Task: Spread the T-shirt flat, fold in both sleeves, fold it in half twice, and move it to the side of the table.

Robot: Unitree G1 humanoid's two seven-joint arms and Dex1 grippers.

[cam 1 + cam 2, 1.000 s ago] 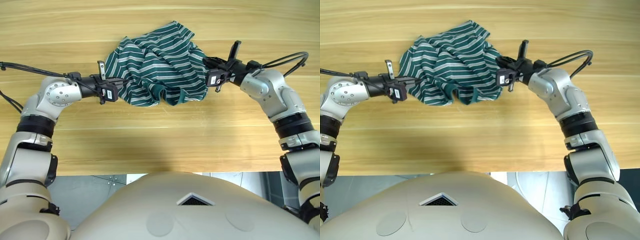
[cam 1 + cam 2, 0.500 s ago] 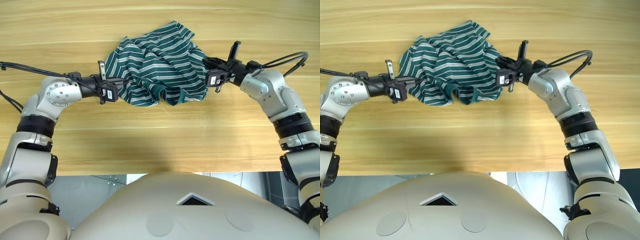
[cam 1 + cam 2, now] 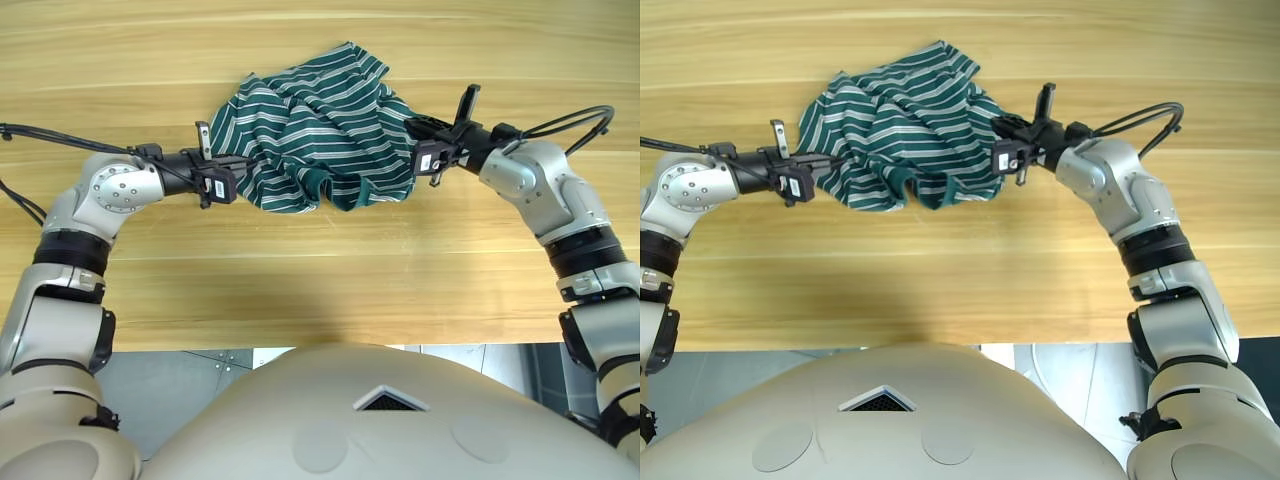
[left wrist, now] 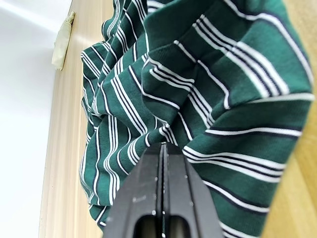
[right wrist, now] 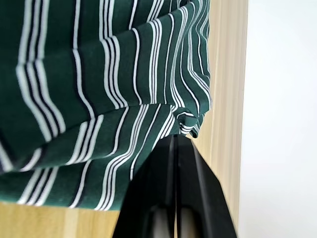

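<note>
A dark green T-shirt with white stripes (image 3: pixel 315 125) lies bunched in a crumpled heap on the wooden table (image 3: pixel 320 270), toward the far middle. My left gripper (image 3: pixel 240 168) is at the heap's left edge, shut and empty against the T-shirt (image 4: pixel 163 134). My right gripper (image 3: pixel 410 152) is at the heap's right edge, also shut and empty. Both arms reach in from the sides at about the same height, with the fabric bulging between them.
The bare wooden table stretches wide to the left, right and front of the heap. Its near edge (image 3: pixel 320 345) runs just ahead of my body. Black cables (image 3: pixel 575 115) loop off both wrists above the tabletop.
</note>
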